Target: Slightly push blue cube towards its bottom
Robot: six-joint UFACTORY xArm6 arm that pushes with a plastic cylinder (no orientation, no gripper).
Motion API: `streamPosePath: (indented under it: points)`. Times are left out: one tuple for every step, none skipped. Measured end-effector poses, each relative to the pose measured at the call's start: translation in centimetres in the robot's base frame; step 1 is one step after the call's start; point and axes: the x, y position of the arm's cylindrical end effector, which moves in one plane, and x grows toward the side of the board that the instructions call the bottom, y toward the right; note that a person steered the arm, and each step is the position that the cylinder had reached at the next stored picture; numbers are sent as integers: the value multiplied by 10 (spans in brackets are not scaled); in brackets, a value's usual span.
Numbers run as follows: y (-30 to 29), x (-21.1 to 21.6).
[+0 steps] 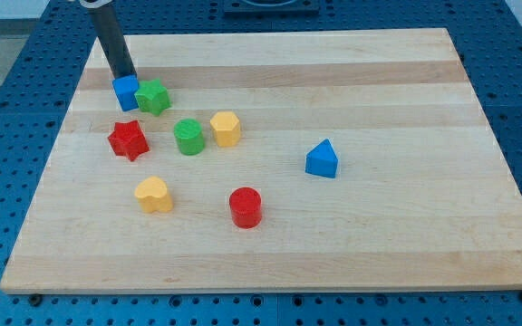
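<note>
1. Blue cube (126,92) sat at surface (379,235) upper left, touching green star (154,97).
2. Rod leaned in from the view's top; my tip (126,76) met the cube's top edge.
3. No fingers on this rig.

My tip (127,76) touches the cube (125,92) from the view's top.

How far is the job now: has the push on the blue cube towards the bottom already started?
Done: my tip sits at the blue cube's top edge, so the approach looks complete. In hand: the tip appears to touch the cube, which lies against the green star; one picture cannot show if it has moved. Left: a slight push towards the view's bottom, where the red star lies below.
</note>
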Motion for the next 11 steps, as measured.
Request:
streamPosePath:
  points:
    - [0, 8]
    - [0, 15]
    - [0, 15]
    - [9, 15]
    - [9, 15]
    - [13, 15]
    - [22, 15]
    - [31, 15]
    - [33, 15]
    - [33, 15]
    - [33, 16]
